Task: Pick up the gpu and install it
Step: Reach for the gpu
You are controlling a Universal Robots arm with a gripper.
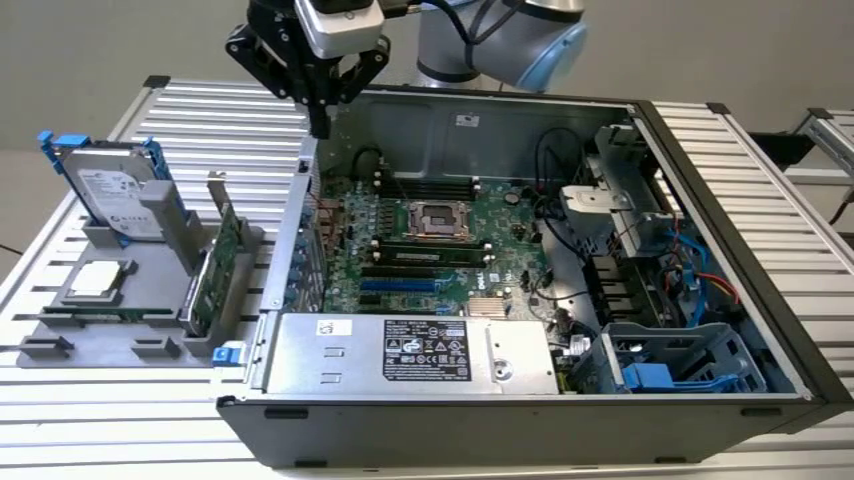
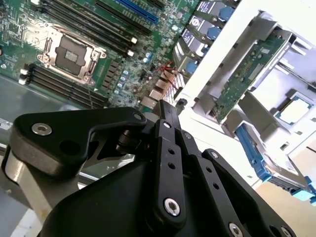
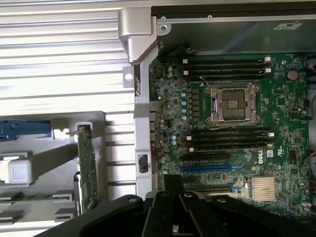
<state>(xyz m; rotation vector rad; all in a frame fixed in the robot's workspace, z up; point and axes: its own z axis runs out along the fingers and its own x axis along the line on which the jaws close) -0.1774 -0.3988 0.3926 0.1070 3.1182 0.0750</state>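
One slatted metal table [image 1: 747, 150], bearing one open computer case [image 1: 534, 435] laid on its side. Inside, one green motherboard [image 1: 441, 250] with one bare processor socket [image 1: 434, 218], plus one silver power supply [image 1: 400, 352] along the near wall. Just beside the case, toward the exterior view's left, one grey holder [image 1: 147, 300] carrying three parts: one hard drive [image 1: 114, 190] upright, one gpu [image 1: 214, 270] standing on edge in a slot with its bracket uppermost, one processor chip [image 1: 100, 280] lying flat. One gripper [image 1: 318, 122] above the case wall nearest the holder, well apart from the gpu, jaws together and gripping nothing. Lower edge of the gpu sunk in the slot, cooler face hard to make out. One arm [image 1: 521, 40], cut off at the top of the exterior view.
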